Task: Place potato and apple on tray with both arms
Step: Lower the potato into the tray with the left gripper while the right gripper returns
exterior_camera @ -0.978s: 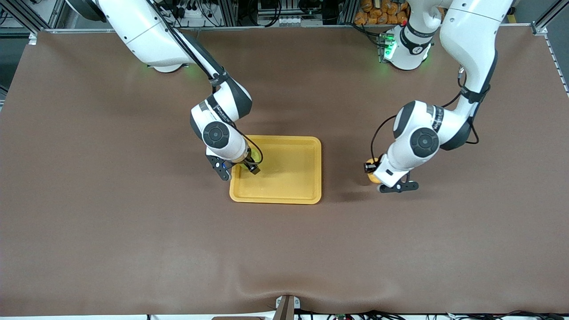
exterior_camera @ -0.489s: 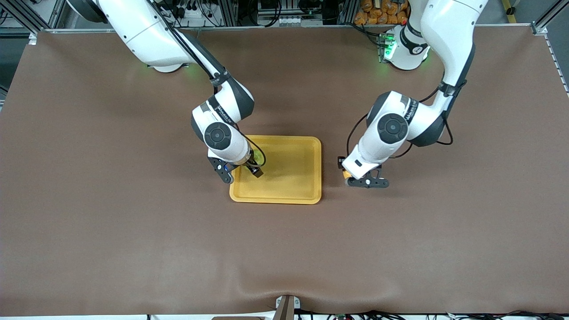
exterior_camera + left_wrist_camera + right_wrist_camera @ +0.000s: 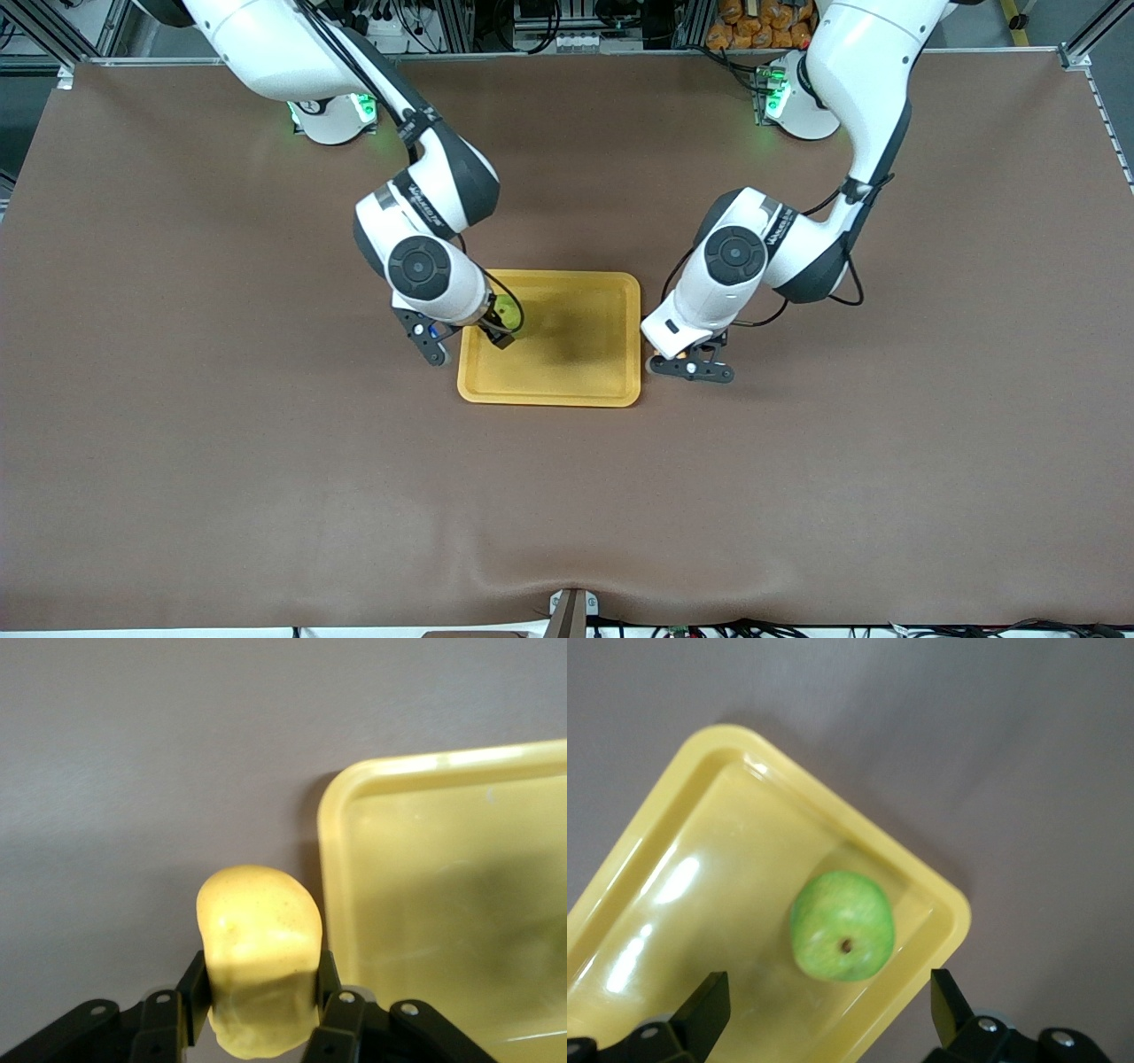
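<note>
Brown cloth covers the whole surface [image 3: 266,443], and from the high front camera the yellow tray [image 3: 567,385] sits about midway between the two arms' ends. Over the tray's corner toward the right arm's end hangs the right claw [image 3: 465,341], its fingers spread wide with nothing between them, and the green apple [image 3: 507,309] peeks out from under its wrist, lying on the tray. The left claw [image 3: 684,367] is over the cloth just beside the tray's edge toward the left arm's end, and a small bit of orange, the potato [image 3: 654,363], shows at its tip. Through the left wrist camera the potato [image 3: 259,957] is plain to see, a smooth yellow lump pinched on both sides by the two black fingers [image 3: 195,983] of the left claw [image 3: 257,992], held up off the cloth with the tray's rounded corner [image 3: 332,806] just beside it. Through the right wrist camera the apple [image 3: 842,926] rests inside a corner of the tray [image 3: 682,771], close to the rim, its stem dimple facing up, while the right claw [image 3: 828,1014] hangs above it with its fingers [image 3: 704,1010] standing well apart on either side, touching nothing.
</note>
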{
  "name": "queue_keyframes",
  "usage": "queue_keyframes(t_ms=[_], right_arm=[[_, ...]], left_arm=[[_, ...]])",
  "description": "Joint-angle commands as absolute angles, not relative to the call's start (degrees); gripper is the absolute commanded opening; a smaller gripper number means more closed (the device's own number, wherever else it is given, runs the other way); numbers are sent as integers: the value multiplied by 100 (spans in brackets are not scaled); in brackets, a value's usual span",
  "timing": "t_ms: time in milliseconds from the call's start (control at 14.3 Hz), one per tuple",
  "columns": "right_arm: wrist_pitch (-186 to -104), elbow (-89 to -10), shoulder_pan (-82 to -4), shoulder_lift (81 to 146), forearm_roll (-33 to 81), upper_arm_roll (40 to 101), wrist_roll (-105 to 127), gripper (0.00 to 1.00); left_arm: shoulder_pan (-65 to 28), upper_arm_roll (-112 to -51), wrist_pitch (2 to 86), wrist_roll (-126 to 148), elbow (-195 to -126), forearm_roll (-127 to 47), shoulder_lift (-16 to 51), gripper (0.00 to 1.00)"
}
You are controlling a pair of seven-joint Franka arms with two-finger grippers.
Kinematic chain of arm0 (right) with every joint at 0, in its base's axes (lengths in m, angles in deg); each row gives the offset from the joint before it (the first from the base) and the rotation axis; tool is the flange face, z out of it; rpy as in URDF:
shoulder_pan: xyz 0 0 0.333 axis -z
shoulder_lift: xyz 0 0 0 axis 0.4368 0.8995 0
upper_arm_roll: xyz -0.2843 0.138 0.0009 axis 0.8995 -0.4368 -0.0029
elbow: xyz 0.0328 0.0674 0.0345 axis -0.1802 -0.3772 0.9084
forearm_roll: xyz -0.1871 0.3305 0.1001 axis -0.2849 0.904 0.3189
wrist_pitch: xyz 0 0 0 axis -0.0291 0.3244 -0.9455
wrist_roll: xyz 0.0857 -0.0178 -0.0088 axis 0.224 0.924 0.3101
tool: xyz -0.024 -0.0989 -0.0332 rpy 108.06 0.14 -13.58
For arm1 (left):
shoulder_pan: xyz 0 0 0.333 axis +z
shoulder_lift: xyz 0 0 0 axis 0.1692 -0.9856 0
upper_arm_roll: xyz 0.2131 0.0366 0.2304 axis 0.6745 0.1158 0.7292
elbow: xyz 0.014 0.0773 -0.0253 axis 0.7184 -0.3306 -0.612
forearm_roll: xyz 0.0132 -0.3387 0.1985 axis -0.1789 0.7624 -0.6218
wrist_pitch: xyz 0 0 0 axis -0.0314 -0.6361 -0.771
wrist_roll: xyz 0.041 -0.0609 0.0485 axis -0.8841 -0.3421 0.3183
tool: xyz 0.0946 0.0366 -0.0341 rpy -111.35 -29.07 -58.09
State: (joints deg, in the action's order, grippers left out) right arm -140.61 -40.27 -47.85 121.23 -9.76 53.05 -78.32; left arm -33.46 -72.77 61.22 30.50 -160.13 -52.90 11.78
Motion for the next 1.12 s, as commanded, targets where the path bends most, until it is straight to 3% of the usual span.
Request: queue_keyframes(t_ms=[0, 838, 908, 1048], right_arm=[[-13806, -4105, -4341, 11858, -1055, 5246, -6880, 100], [-13015, -4571, -2557, 9899, -1011, 5254, -1862, 100], [-12971, -4554, -2390, 9749, -1011, 5280, -1414, 100], [-12769, -4484, -2222, 9555, -1011, 5385, -701, 100]], left_arm=[[-3496, -7248, 5986, 3305, -15508, -5339, 847, 44], [-4129, -7239, 5986, 4122, -15111, -5347, 346, 46], [-4164, -7239, 5986, 4140, -15120, -5347, 337, 47], [-4173, -7230, 5986, 4298, -15111, -5408, 241, 62]])
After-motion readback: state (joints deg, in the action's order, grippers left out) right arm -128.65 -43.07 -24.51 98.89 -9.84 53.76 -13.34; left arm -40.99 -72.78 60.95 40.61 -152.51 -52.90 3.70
